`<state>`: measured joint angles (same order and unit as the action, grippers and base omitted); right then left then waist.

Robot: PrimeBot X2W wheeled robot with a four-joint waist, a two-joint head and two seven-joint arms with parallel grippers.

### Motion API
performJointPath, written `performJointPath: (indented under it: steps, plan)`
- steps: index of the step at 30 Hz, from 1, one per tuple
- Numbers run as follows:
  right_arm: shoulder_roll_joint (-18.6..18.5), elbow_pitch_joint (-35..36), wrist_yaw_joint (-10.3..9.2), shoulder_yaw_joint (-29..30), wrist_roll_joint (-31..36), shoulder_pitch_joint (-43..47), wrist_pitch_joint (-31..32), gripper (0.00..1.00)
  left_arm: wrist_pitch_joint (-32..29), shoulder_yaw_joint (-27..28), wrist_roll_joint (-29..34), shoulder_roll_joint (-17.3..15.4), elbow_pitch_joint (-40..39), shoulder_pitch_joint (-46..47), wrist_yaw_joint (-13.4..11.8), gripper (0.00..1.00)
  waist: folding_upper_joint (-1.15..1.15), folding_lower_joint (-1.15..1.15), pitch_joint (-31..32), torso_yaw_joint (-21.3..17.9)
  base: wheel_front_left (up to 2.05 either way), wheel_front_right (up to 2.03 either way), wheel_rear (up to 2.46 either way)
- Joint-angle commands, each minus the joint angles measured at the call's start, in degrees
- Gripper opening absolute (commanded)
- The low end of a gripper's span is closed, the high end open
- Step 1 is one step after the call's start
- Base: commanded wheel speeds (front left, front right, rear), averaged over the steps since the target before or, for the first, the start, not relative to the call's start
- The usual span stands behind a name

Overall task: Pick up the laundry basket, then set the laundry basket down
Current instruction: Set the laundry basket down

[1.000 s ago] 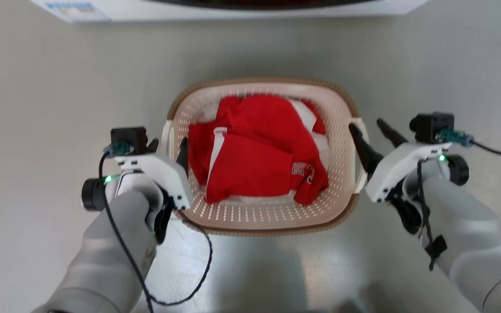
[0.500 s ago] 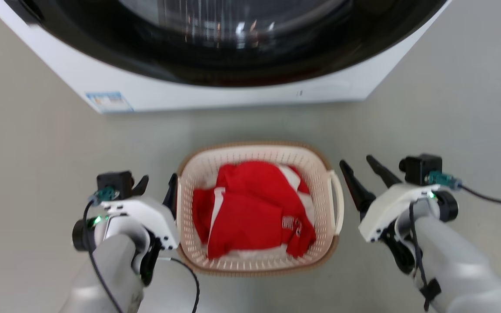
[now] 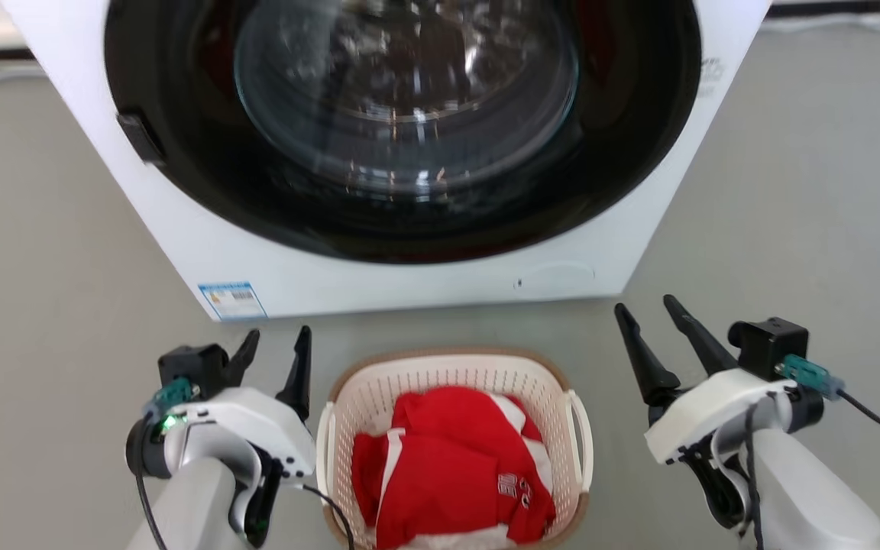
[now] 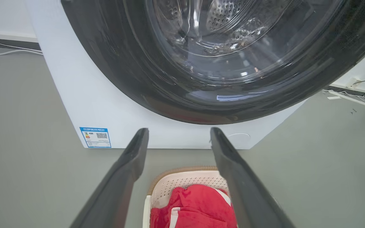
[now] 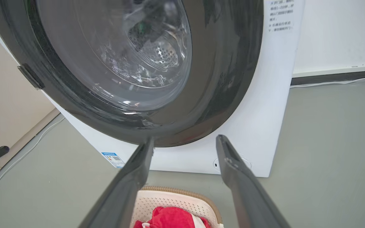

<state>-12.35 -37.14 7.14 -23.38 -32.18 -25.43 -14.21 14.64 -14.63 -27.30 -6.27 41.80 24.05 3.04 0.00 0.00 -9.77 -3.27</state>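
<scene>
Both open and empty: left gripper (image 3: 279, 336) and right gripper (image 3: 645, 307) flank the laundry basket (image 3: 440, 376), gripping nothing. Basket sits on floor (image 3: 66, 321) before washing machine (image 3: 409, 286). Set-down done or lift pending, can't tell.

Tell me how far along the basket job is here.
Done: the basket stands on the floor before the washing machine, red clothes inside. In hand: nothing; the left gripper and right gripper are open on either side, clear of its handles. Left: this moment alone cannot show whether the lift already happened; if not, picking up and setting down both remain.
</scene>
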Motion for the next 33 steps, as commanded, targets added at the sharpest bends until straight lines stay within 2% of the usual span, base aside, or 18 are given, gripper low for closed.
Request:
performJointPath:
  steps: [1,10,17,25,33]
  plan:
    - [0.10,2.71,0.35,0.68,1.53,1.78,-0.79,1.00,0.36,2.44,1.14,-0.83,-2.43,-0.97,0.54,1.00,0.00,0.00,2.59,0.31,0.00,0.00,0.00]
    - [2.03,11.81,0.35,9.07,8.48,9.21,-0.79,1.00,0.36,5.34,6.12,0.33,-10.47,-5.96,1.24,1.00,0.00,0.00,6.87,1.45,0.00,0.00,0.00]
    - [3.53,20.93,0.35,15.30,13.76,15.12,-0.79,1.00,0.36,7.16,11.92,0.53,-18.59,-10.59,-0.74,1.00,0.00,0.00,8.94,1.95,0.00,0.00,0.00]
    - [4.27,23.14,0.35,19.77,16.49,18.00,-0.79,1.00,0.36,9.88,13.20,1.65,-24.08,-15.07,-1.10,1.00,0.00,0.00,10.04,1.79,0.00,0.00,0.00]
    - [4.36,23.16,0.35,20.35,17.13,18.60,-0.79,1.00,0.36,11.16,14.01,2.52,-26.86,-17.23,-0.56,1.00,0.00,0.00,10.38,1.52,0.00,0.00,0.00]
